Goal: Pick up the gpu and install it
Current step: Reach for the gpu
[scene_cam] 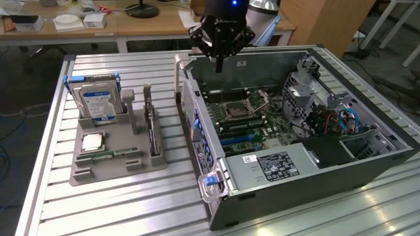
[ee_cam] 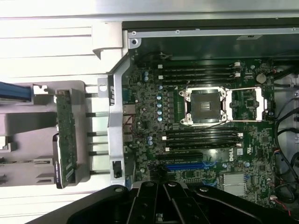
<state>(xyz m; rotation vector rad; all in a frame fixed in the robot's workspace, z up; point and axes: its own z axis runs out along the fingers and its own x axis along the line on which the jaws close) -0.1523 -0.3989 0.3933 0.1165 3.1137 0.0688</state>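
While the black gripper [scene_cam: 219, 69] hangs over the open PC case [scene_cam: 295, 196] w/ its fingers pressed together on nothing, the gpu [scene_cam: 152, 129] stands on edge in a slot of the grey moulded holder [scene_cam: 108, 173], on the exterior view's left, well apart from it. It's a thin, flat, dark-green board (edge-on in the wrist view). Also in the holder: a boxy silver hard drive [scene_cam: 98, 102] w/ blue-white label, print unreadable. Case is dark sheet metal. The green motherboard [ee_cam: 145, 107] inside has a square silver CPU socket [ee_cam: 205, 106] and 1 blue slot [ee_cam: 184, 165]. White sticker [scene_cam: 276, 165] on the silver PSU, text too small to read. Slatted metal table [scene_cam: 118, 214].
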